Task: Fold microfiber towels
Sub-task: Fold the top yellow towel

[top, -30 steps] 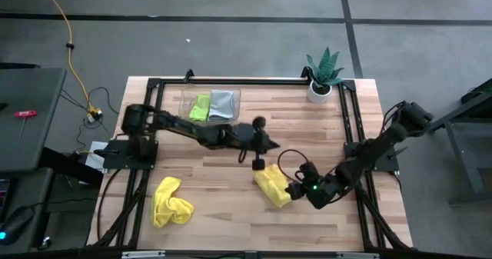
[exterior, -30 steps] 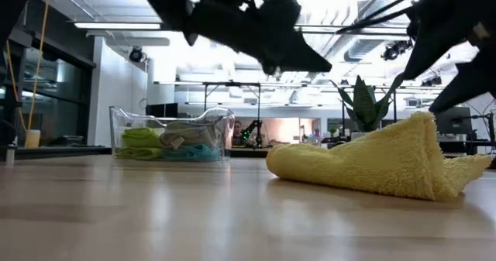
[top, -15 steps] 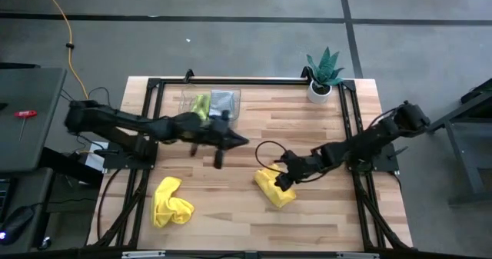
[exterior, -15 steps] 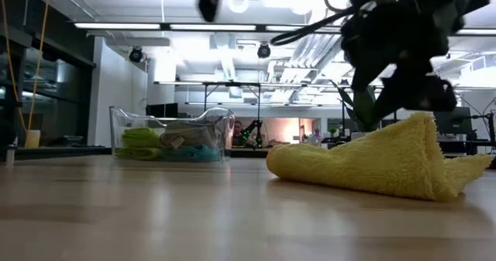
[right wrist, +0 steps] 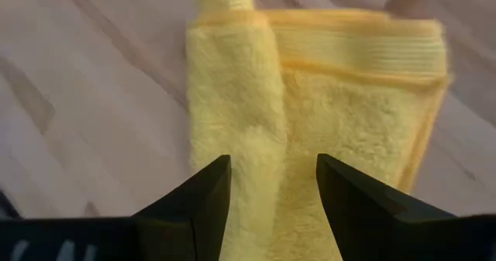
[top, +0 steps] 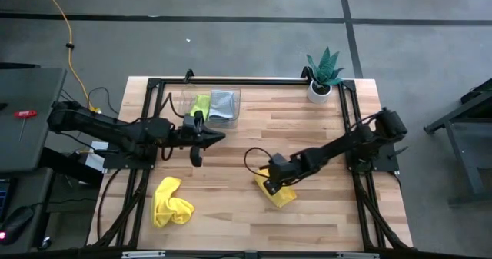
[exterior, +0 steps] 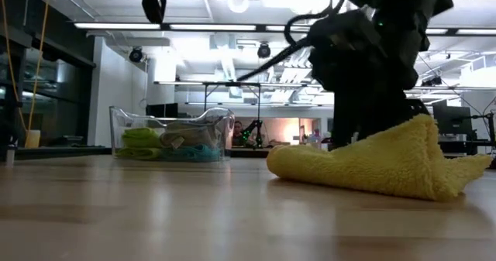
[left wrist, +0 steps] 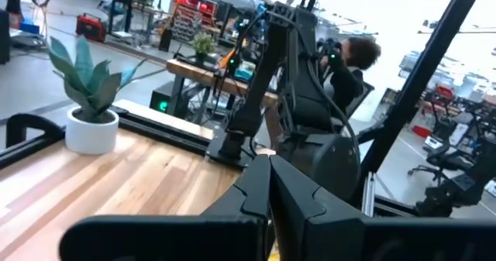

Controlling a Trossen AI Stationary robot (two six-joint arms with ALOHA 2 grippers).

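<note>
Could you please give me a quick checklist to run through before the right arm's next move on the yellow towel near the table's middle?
1. Right claw open: ok, both fingers spread apart.
2. Right claw over the folded yellow towel: ok, it sits at the towel's edge.
3. Towel caught between the fingers: not ok, nothing is pinched yet.
4. Left claw out of the way: ok, shut and empty, near the clear tray, apart from the folded towel.
5. Second yellow towel folded: not ok, it lies crumpled near the table's front left.
6. Towels in the tray neatly stacked: cannot tell.
</note>
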